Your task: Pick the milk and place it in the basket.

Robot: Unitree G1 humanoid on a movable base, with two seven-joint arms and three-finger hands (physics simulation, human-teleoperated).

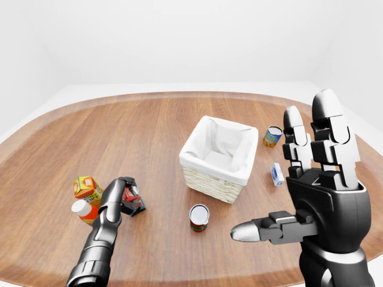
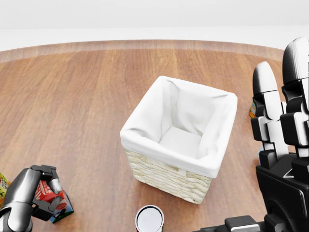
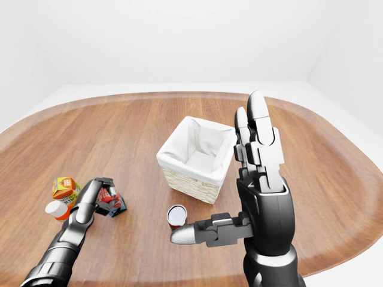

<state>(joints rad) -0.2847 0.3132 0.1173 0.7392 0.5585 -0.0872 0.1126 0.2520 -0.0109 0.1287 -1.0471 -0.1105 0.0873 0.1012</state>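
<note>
The milk carton [image 2: 45,191] is red with white lettering and sits on the wooden table at the bottom left of the head view. My left hand [image 2: 42,187] is shut on it, fingers curled over its top and side; the carton still rests on the table. The wicker basket [image 2: 164,153] with a white cloth liner stands in the middle, to the right of the milk, with nothing inside. My right hand [image 1: 287,179] is held upright and open at the right, fingers straight, thumb pointing left, holding nothing.
A tin can [image 1: 199,216] stands just below the basket. An orange juice carton [image 1: 87,188] and a white-capped bottle [image 1: 84,210] lie left of the milk. Another can [image 1: 273,136] and a small blue-white carton [image 1: 276,174] sit right of the basket.
</note>
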